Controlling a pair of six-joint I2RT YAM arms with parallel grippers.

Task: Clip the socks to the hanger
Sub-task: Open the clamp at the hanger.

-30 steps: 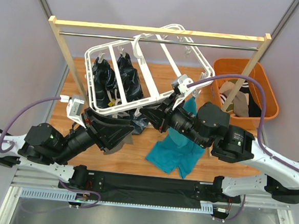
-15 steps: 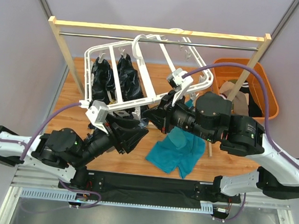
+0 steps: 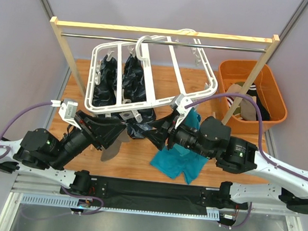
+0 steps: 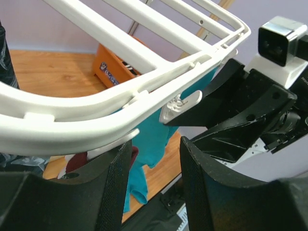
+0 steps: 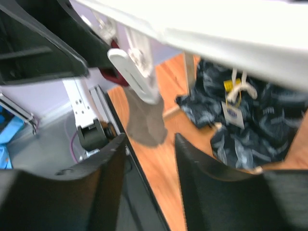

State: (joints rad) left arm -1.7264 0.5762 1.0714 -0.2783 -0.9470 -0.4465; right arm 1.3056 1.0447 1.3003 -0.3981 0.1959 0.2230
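The fingers (image 4: 110, 192) of the left gripper (image 4: 155, 150) stand apart with nothing between them. They sit just beneath the rounded near edge of the white hanger (image 4: 72, 106). A small white clip (image 4: 180, 103) sticks out below that edge, just above and to the right of the gap. The right gripper (image 5: 149, 142) faces the left one from the other side of the same edge. Its own fingers (image 5: 101, 187) are likewise spread and hold nothing.

In the right wrist view another white clip (image 5: 137, 72) dangles from the frame. A grey-brown sock (image 5: 144, 122) lies on the table beyond it. The clip does not pinch the sock.

From above, the hanger hangs tilted by its hook from the metal rail of a wooden rack (image 3: 165, 30). Dark glossy cloth (image 3: 106, 85) hangs under its left half. A teal cloth (image 3: 180, 160) lies crumpled on the wooden table (image 3: 137, 162), below the right gripper. More socks (image 3: 244, 106) lie in an orange bin (image 3: 247, 64) at the far right of the table.
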